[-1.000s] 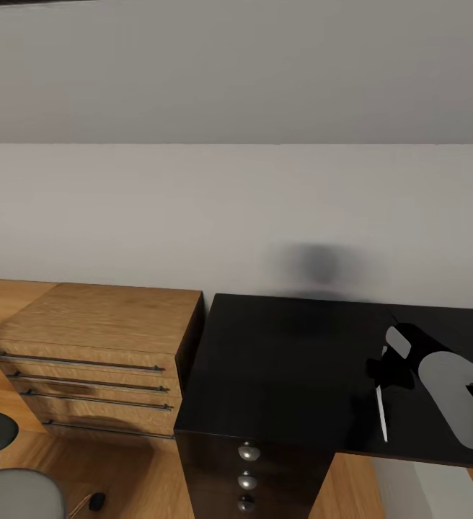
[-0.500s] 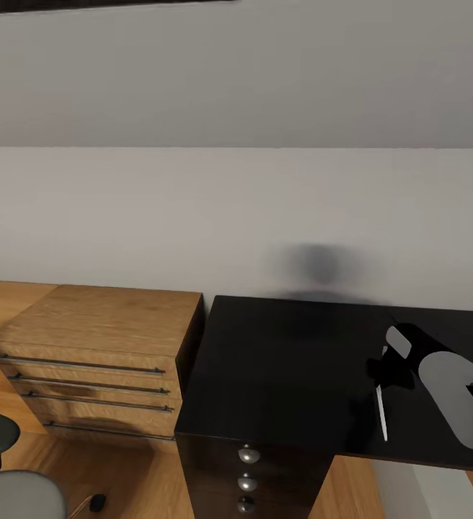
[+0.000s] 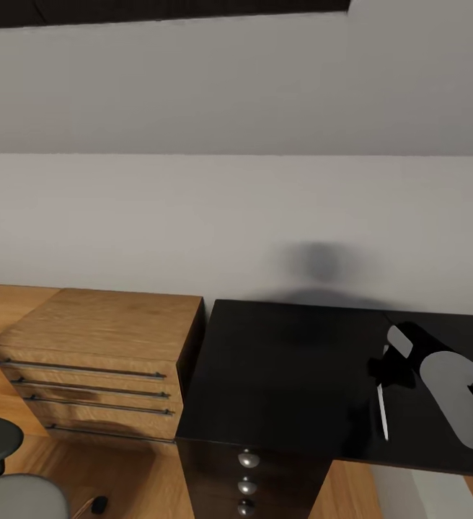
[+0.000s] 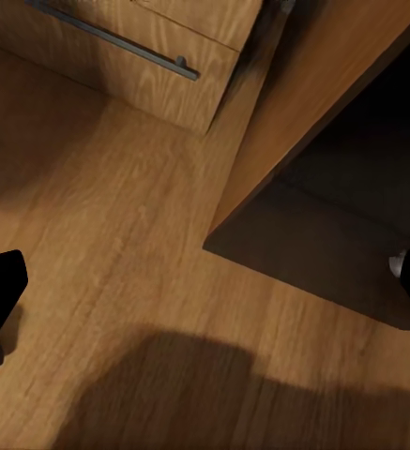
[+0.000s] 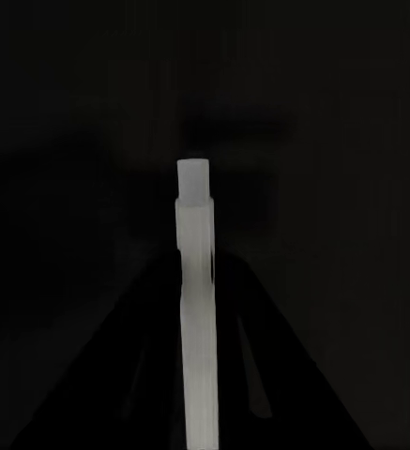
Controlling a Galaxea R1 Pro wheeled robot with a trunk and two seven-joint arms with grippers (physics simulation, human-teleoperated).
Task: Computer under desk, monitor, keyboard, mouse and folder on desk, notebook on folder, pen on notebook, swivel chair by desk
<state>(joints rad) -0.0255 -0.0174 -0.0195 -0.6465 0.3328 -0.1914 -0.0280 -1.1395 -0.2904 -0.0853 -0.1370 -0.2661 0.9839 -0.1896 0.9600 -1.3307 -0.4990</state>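
Holding the pen [image 5: 195,309], the right gripper [image 3: 394,371] has its jaws pinched narrow on it above the black worktop [image 3: 287,375], right side; it looks light, stiff and slick, best gripped mid-shaft; slim, whitish, short; the left jaws' state I cannot tell

Wooden floor [image 4: 120,244], low wooden drawers [image 4: 158,47] (metal handle), dark desk underside [image 4: 345,234]

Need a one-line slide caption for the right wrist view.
Whitish pen gripped between the right gripper's dark fingers above the black desk.
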